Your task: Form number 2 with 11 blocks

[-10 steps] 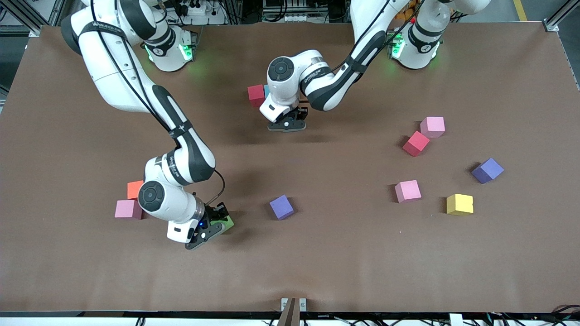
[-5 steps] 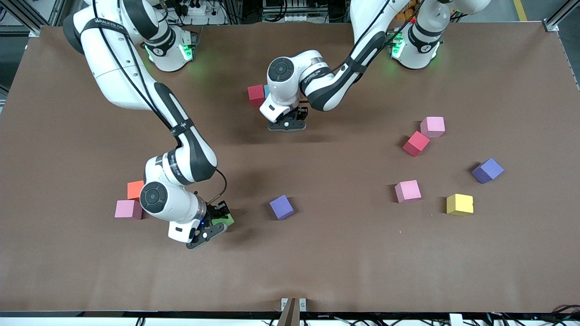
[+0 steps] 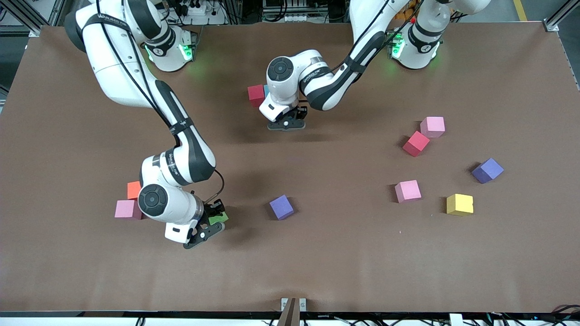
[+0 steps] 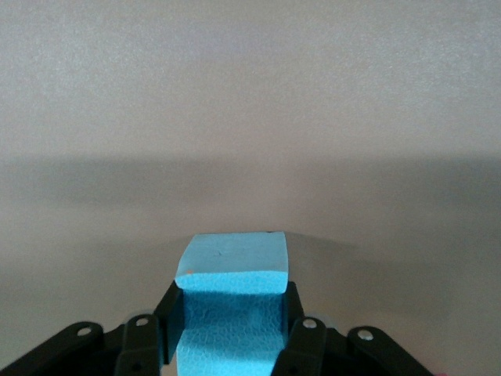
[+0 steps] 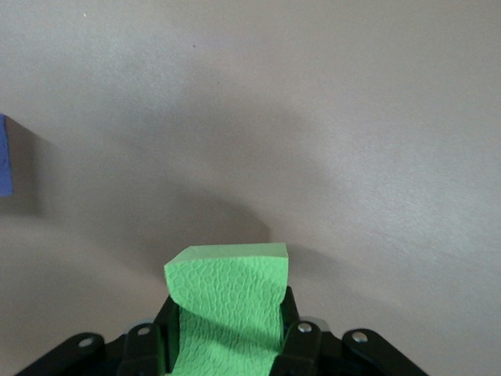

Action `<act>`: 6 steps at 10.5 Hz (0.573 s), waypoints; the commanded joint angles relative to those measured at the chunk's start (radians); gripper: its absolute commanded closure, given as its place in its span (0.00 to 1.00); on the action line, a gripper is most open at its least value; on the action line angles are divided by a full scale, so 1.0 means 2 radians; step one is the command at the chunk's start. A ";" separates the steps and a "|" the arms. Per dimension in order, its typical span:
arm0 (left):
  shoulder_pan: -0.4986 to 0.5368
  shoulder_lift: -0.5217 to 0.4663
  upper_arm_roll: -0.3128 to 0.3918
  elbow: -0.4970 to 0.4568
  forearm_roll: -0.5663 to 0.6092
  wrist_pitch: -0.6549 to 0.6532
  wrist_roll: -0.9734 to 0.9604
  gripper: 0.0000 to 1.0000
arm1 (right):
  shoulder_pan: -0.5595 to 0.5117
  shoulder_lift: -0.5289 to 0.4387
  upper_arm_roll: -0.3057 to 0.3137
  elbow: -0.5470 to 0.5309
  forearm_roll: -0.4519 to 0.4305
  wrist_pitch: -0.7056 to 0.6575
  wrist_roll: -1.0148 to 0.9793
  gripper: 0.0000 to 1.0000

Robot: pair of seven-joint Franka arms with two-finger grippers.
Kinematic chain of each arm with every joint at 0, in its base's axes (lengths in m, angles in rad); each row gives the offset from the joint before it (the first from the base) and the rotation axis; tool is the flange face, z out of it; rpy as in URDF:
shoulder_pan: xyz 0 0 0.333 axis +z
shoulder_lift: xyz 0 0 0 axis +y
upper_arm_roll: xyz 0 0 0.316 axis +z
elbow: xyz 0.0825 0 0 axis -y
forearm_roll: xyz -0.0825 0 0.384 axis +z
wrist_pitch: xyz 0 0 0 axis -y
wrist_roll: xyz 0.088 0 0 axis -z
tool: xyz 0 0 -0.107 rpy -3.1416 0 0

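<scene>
My left gripper [image 4: 228, 304] is shut on a light blue block [image 4: 232, 262]. In the front view that gripper [image 3: 286, 121] hangs low over the table's middle, beside a red block [image 3: 256, 95] with a light blue sliver [image 3: 266, 91] next to it. My right gripper [image 5: 225, 312] is shut on the green block [image 5: 227, 270], which it holds low over the table [image 3: 219, 218] near a purple cube [image 3: 281, 207]. An orange block [image 3: 134, 189] and a pink block [image 3: 124, 209] lie by the right wrist. Two pink blocks [image 3: 432, 126] [image 3: 408, 190], a red block [image 3: 416, 143] and a yellow block [image 3: 459, 204] lie toward the left arm's end.
A second purple cube [image 3: 487, 170] sits among the blocks at the left arm's end. The brown table [image 3: 317, 262] is bare along the edge nearest the front camera. The right arm's elbow reaches over the table above the orange block.
My right gripper, still holding the green block, has shifted slightly toward the right arm's end of the table. The left gripper has stayed about where it was.
</scene>
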 commanded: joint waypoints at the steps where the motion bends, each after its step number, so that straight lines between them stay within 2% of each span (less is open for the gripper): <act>1: 0.000 0.002 -0.003 -0.002 0.014 0.007 -0.020 1.00 | 0.010 -0.009 -0.020 0.006 0.013 -0.019 0.004 0.53; 3: 0.000 0.002 -0.003 -0.002 0.014 0.007 -0.020 1.00 | 0.010 -0.013 -0.020 0.007 0.017 -0.025 0.005 0.53; 4: 0.001 0.003 -0.003 -0.002 0.014 0.007 -0.017 0.91 | 0.010 -0.013 -0.020 0.008 0.017 -0.031 0.006 0.53; 5: 0.001 0.003 -0.002 -0.002 0.014 0.007 -0.012 0.32 | 0.008 -0.013 -0.019 0.009 0.017 -0.035 0.005 0.53; 6: 0.001 0.003 -0.003 -0.002 0.020 0.007 -0.010 0.00 | 0.007 -0.013 -0.019 0.009 0.017 -0.036 0.005 0.53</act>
